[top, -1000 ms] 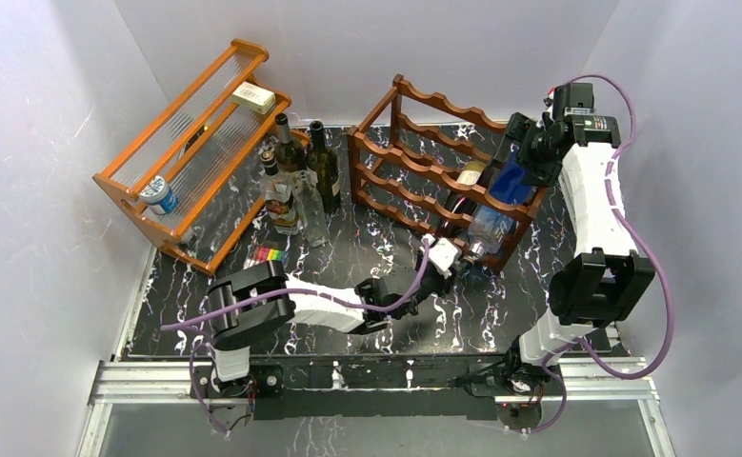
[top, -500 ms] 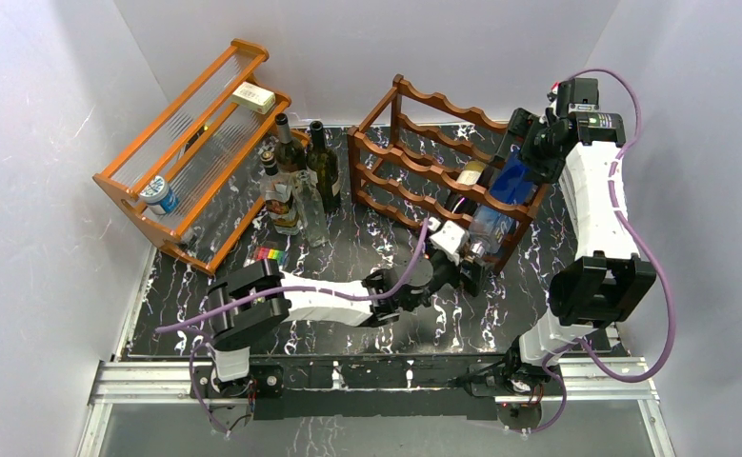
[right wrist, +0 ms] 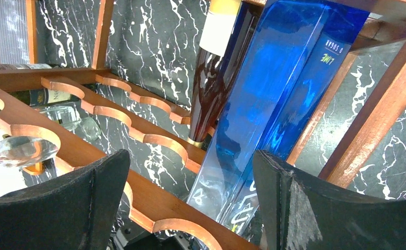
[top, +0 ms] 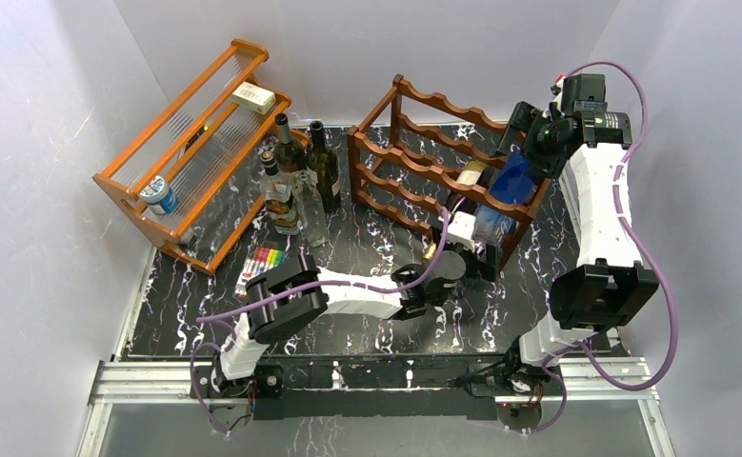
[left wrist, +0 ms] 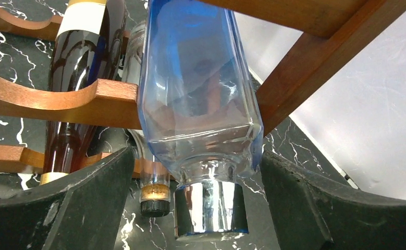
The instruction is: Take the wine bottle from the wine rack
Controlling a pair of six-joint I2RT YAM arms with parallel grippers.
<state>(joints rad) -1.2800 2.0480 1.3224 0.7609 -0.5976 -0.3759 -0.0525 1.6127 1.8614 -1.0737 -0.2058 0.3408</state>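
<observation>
The dark reddish-brown wine rack (top: 414, 162) stands at the back centre. A dark wine bottle (top: 469, 181) with a cream label lies in it, neck toward me, beside a blue glass bottle (top: 506, 186). My left gripper (top: 476, 255) is at the rack's near right corner. It is open, and the blue bottle's silver cap (left wrist: 211, 208) sits between its fingers (left wrist: 70, 208) with a gap on each side. The dark wine bottle (left wrist: 81, 73) lies left of that. My right gripper (top: 529, 143) is open above the rack's back right part, facing the blue bottle's (right wrist: 279, 88) base and touching nothing.
An orange wooden shelf (top: 124, 181) with clear slats stands at the back left, holding a small box (top: 252, 95) and a can (top: 162, 195). Several upright bottles (top: 300, 176) stand between shelf and rack. Coloured markers (top: 262, 260) lie on the marbled mat. A small black-capped bottle neck (left wrist: 154, 200) hangs beside the silver cap.
My left gripper has opened and reached forward to the rack, so the blue bottle's cap now sits between its fingers. The right arm has risen slightly.
</observation>
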